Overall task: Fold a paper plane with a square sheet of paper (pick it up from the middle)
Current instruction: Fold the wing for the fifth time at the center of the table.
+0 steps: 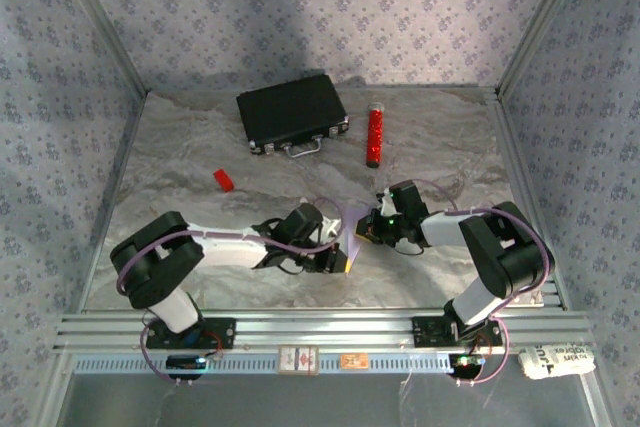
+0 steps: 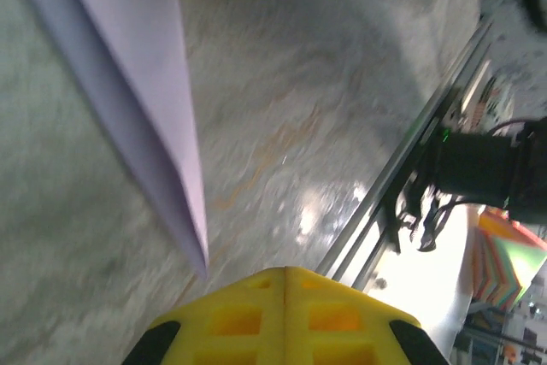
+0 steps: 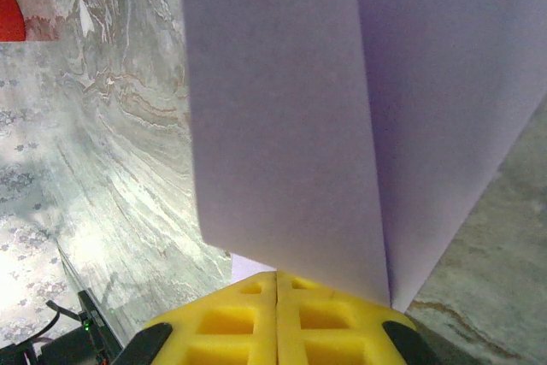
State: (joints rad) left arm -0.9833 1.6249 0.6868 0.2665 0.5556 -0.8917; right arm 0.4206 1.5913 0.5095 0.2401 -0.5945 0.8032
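Where the arms meet at mid-table, the left gripper (image 1: 340,261) has its fingers pressed together, with the narrow point of the folded sheet of paper (image 1: 352,232) just beside them; whether they pinch it is unclear. The paper's length runs near to far, tip nearward. The right gripper (image 1: 368,230) is clamped on its wide end. A red block (image 1: 222,179), black case (image 1: 292,114) and red tube (image 1: 375,135) lie well apart beyond, with bare table (image 1: 200,147) around.

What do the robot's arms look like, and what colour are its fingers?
The left arm and right arm have chunky black joints, white tubes between them and thin purple cables looping alongside. Each end effector has bright yellow fingers with square hollows, like waffles. A tiny green light glows on the right arm.
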